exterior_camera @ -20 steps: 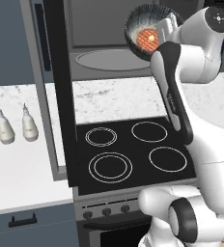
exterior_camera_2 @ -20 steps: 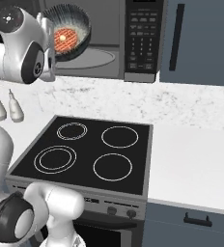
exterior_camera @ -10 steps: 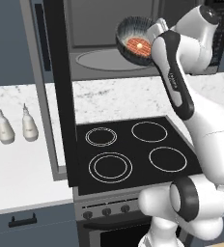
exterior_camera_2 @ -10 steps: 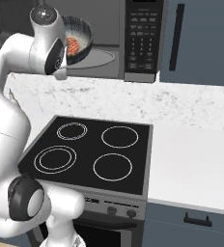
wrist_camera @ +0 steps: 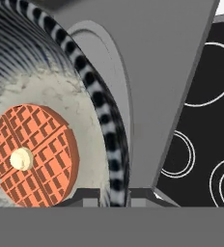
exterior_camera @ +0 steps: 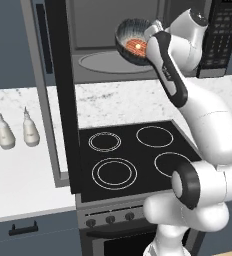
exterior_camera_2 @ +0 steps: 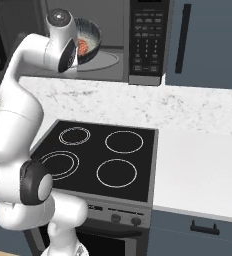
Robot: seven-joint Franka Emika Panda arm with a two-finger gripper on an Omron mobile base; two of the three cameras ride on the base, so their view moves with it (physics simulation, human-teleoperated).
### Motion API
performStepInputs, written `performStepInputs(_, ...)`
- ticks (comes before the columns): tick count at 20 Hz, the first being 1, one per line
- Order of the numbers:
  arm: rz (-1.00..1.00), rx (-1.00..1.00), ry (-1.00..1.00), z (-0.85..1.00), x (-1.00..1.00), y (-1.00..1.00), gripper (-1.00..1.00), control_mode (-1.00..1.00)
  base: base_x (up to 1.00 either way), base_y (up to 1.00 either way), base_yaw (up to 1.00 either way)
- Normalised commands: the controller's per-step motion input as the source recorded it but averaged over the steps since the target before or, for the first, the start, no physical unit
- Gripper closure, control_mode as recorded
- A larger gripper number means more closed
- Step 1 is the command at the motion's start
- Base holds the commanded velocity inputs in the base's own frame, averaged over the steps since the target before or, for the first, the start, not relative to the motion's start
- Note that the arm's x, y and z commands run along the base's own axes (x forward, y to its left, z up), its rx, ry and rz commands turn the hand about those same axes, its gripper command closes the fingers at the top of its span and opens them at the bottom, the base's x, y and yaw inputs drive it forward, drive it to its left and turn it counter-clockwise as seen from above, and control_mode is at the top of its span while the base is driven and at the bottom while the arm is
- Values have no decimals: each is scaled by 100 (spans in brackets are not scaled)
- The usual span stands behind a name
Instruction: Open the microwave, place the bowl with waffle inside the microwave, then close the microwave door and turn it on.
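At the mouth of the open microwave [exterior_camera: 119, 50], above its round glass turntable [exterior_camera: 108, 62], the bowl [exterior_camera: 133, 41] hangs in the air, tilted so its pale inside faces outward. The waffle [exterior_camera: 136, 46] lies inside it against the bottom. The pincer [wrist_camera: 116, 195] is clamped on the bowl's rim: in the hand view the streaked rim runs down between the two finger tips, with the waffle and the bowl's inside to one side and the grey microwave floor to the other. From the left base view the bowl sits just beyond the end of the arm, at the front edge of the cavity, toward its right half. The microwave door [exterior_camera: 54, 95] stands swung wide open at the left, reaching down in front of the worktop [exterior_camera: 23, 175] beside the stovetop [exterior_camera: 133, 157]. Two pale bottles [exterior_camera: 17, 131] stand on the worktop left of the door. The keypad [exterior_camera_2: 147, 37] is at the microwave's right side.
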Motion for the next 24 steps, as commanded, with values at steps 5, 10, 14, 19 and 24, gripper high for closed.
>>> performStepInputs(5,0,-1,0,-28,60,0,100,-100,0,0,0)
performStepInputs(10,0,0,0,-12,57,1,100,-100,0,0,0)
performStepInputs(14,0,0,0,-2,41,0,100,-100,0,0,0)
performStepInputs(19,0,0,0,0,0,0,100,-100,0,0,0)
performStepInputs(24,0,0,0,0,0,0,-100,-100,0,0,0)
